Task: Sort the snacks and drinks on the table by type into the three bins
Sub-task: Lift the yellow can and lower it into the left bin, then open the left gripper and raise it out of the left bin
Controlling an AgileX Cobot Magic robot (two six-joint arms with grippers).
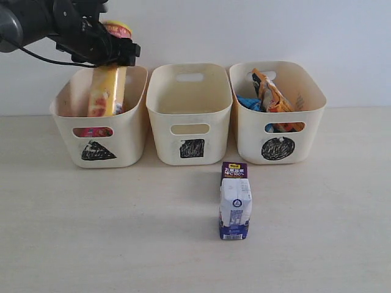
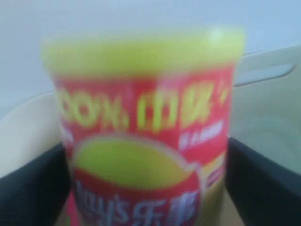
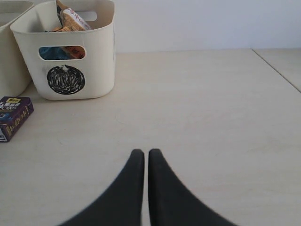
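Above the triangle bin (image 1: 64, 122), left gripper (image 1: 115, 56) brackets the yellow tube (image 1: 107, 91), clamp uncertain; right gripper (image 3: 146, 154) sits closed.

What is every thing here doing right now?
Yellow tube, leaning in triangle bin.
Left pincer, around tube top, grip unclear.
Right pincer, shut, empty.
Carton, upright on table.
Square bin, nothing seen inside.
Circle bin, holds orange bag, blue bag.

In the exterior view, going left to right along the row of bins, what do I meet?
Triangle-marked bin with the yellow chip tube standing in it → square-marked bin → circle-marked bin holding the orange-tan bag.
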